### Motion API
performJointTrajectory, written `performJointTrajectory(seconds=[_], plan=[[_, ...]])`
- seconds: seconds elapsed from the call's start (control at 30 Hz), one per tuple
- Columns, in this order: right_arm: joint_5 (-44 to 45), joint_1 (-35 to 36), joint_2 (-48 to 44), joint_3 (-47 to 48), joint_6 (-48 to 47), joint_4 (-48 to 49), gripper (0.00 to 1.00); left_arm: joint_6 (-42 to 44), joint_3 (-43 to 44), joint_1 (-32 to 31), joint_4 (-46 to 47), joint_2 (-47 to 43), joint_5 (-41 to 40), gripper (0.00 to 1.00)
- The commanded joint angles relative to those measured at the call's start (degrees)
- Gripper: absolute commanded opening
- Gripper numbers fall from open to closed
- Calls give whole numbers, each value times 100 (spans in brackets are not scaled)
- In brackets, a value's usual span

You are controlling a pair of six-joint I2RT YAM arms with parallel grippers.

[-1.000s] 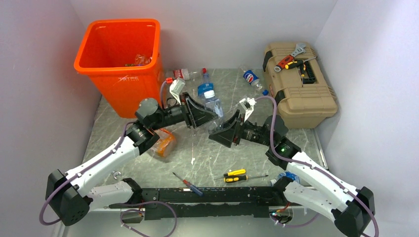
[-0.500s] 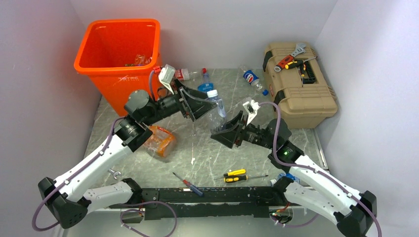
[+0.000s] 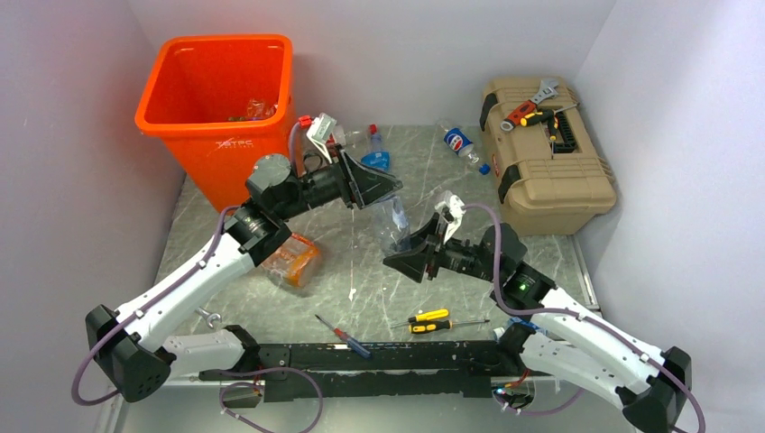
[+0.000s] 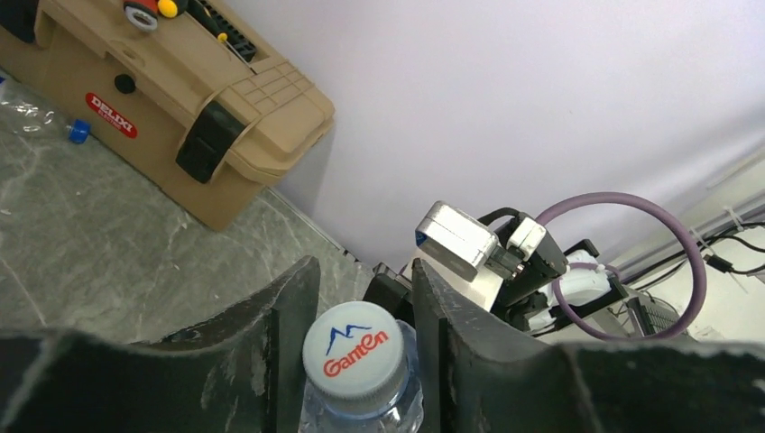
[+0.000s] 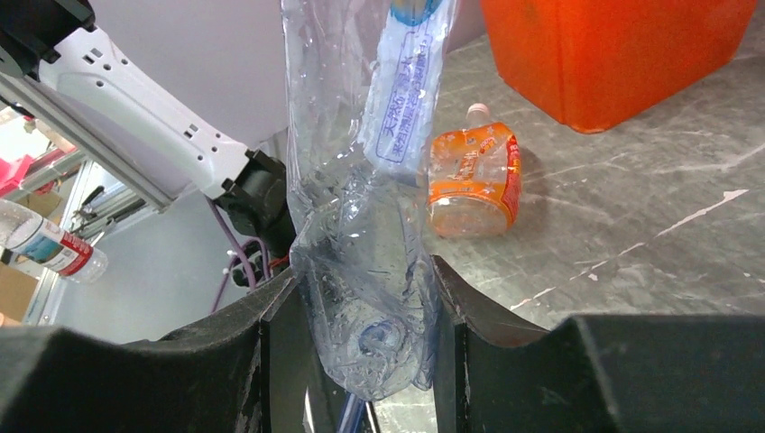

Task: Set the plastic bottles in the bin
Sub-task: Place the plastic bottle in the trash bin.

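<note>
right gripper (image 5: 363, 275) pinches a crumpled bottle (image 5: 361, 180), its top still on. left gripper (image 4: 365, 271) flanks the cap (image 4: 353, 350); whether it grips, i cannot tell.

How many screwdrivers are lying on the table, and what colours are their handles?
Yellow-handled screwdrivers: 2
Red-and-blue-handled screwdriver: 1
Total: 3

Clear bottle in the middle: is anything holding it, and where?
Yes. The right end effector clamps the crushed bottle at its base; the left end effector is at its capped neck, but whether it grips, I cannot tell.
</note>
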Motion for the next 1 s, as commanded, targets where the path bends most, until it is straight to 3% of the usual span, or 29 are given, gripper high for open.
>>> performJointTrajectory(seconds=[0.0,0.1,0.17,0.37,0.47,0.53,0.67,0.83,0.9,0.97], plan=[[260,27,-168,-43,-123,207,28,-162,166,-16,324,-69,294,47],[325,31,-186,-80,-94,256,28,-149,184,-14,203,-91,339,64],[362,36,-189,-85,-83,280,27,-119,154,-18,145,-140,338,63],[488,27,-194,-117,-56,353,27,-59,-7,-14,128,-288,299,40],[473,33,-157,-83,-44,338,27,12,41,-18,68,-272,332,18],[468,33,-97,-7,22,243,37,83,102,-20,-7,-260,304,0],[388,38,-106,361,31,-338,97,939,656,-13,-722,-325,-215,0],[845,24,-655,845,-264,-1391,100,3330,2755,-14,-2583,-62,-2057,0],[1142,23,-860,970,-338,-1722,100,4138,3350,-14,-2760,53,-2913,0],[1485,23,-1047,996,-341,-1924,100,5040,3519,9,-2355,128,-3696,0]])
